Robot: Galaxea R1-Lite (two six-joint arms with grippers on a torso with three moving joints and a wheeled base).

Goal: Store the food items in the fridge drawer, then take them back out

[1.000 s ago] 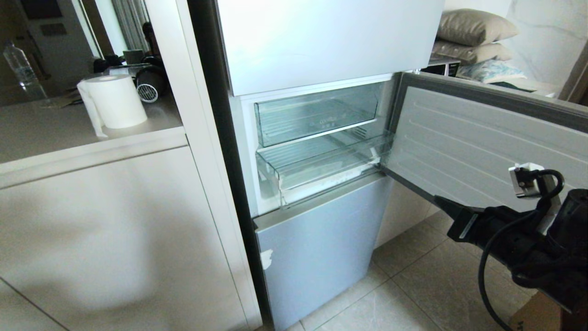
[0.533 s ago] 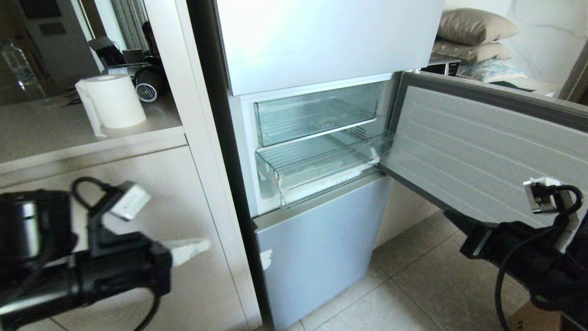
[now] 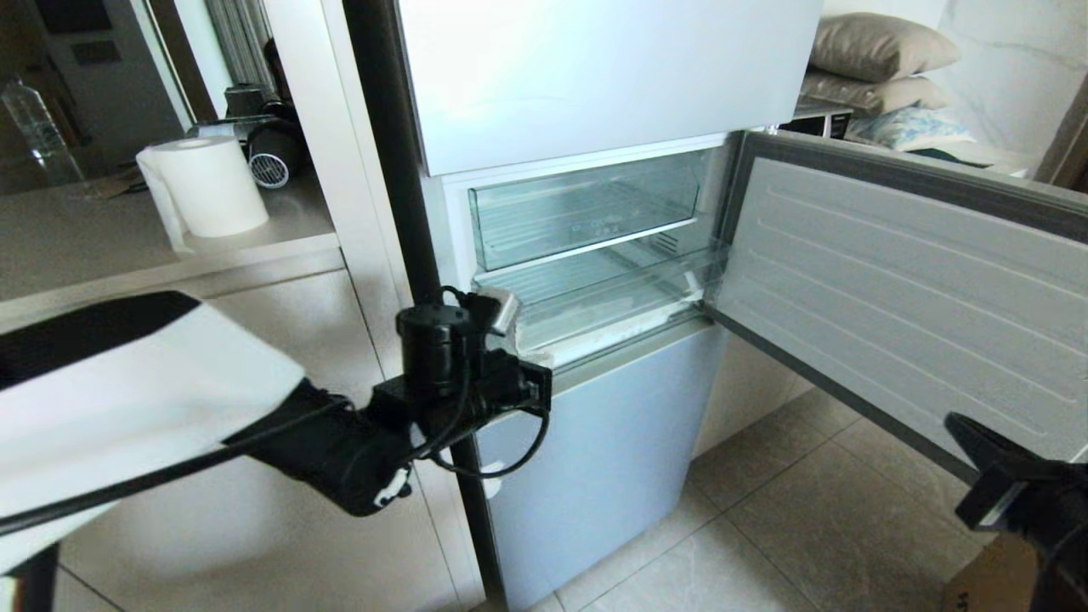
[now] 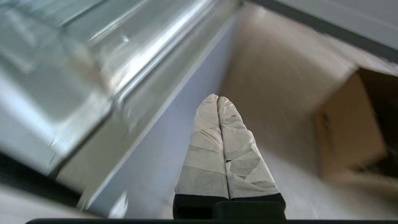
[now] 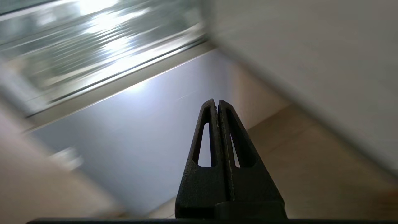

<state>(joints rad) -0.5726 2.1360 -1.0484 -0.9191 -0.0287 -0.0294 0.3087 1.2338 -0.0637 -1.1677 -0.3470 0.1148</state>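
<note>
Currently the left end effector point(image 4: 217, 99), fingers pressed together and holding nothing, is reaching toward the fridge drawer point(image 3: 595, 327) at its front lip, which is sitting slightly out below the upper clear bin point(image 3: 586, 212). Judged step: opening the drawer; the next move is calling for a hook under that lip. Both bins are showing no contents; no food item is appearing anywhere. Right end effector point(image 5: 217, 101), closed and empty, is moving right, low beside the open fridge door point(image 3: 901, 280).

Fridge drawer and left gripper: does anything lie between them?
No. In the left wrist view the shut left gripper hangs just below the fridge drawer, with the grey lower door panel, the floor and a cardboard box behind.
</note>
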